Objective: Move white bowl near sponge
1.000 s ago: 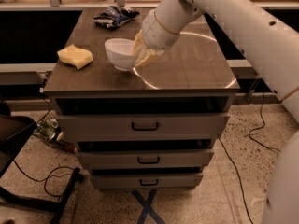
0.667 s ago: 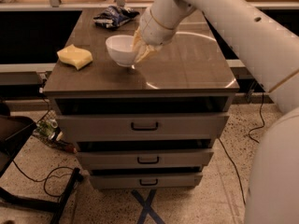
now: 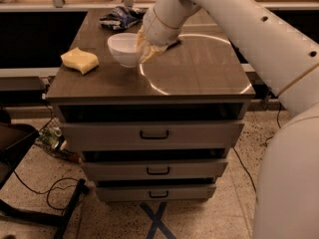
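Observation:
The white bowl [image 3: 123, 48] sits upright at the middle left of the cabinet top, possibly raised a little off it. My gripper [image 3: 141, 48] is at the bowl's right rim, shut on that rim, with the white arm reaching in from the upper right. The pale yellow sponge [image 3: 79, 60] lies near the left edge of the top, about a bowl's width to the left of the bowl and slightly nearer the front.
A dark blue-and-white snack bag [image 3: 121, 17] lies at the back of the brown cabinet top [image 3: 199, 73], just behind the bowl. The cabinet has drawers below. A black chair base [image 3: 30, 203] and cables lie on the floor at the left.
The bowl, with the gripper on its rim, has shifted slightly up and back in the picture. The arm has swung a little to the left. The sponge has not moved.

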Controlling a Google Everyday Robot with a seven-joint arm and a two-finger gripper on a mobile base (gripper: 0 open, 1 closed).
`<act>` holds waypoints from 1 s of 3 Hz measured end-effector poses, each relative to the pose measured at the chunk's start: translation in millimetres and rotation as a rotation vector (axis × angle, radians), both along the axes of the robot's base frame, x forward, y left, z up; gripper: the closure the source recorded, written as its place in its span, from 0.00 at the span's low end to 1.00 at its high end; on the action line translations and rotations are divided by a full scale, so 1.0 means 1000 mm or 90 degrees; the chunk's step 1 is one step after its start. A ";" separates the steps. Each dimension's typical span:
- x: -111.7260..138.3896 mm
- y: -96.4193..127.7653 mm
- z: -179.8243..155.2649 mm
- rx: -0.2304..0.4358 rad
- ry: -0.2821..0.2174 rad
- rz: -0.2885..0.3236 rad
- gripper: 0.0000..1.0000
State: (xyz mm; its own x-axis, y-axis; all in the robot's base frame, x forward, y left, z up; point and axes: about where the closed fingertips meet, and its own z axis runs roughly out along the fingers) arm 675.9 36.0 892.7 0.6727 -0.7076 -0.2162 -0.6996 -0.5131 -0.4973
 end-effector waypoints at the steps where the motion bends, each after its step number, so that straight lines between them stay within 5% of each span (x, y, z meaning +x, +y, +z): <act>1: -0.007 0.012 -0.012 -0.018 0.004 0.033 1.00; 2: -0.012 0.021 -0.017 -0.017 0.008 0.050 1.00; 3: -0.012 0.022 -0.020 -0.017 0.010 0.051 0.82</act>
State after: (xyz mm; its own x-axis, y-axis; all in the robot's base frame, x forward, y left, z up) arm 663.9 58.5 873.1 0.7246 -0.6568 -0.2088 -0.6629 -0.5812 -0.4720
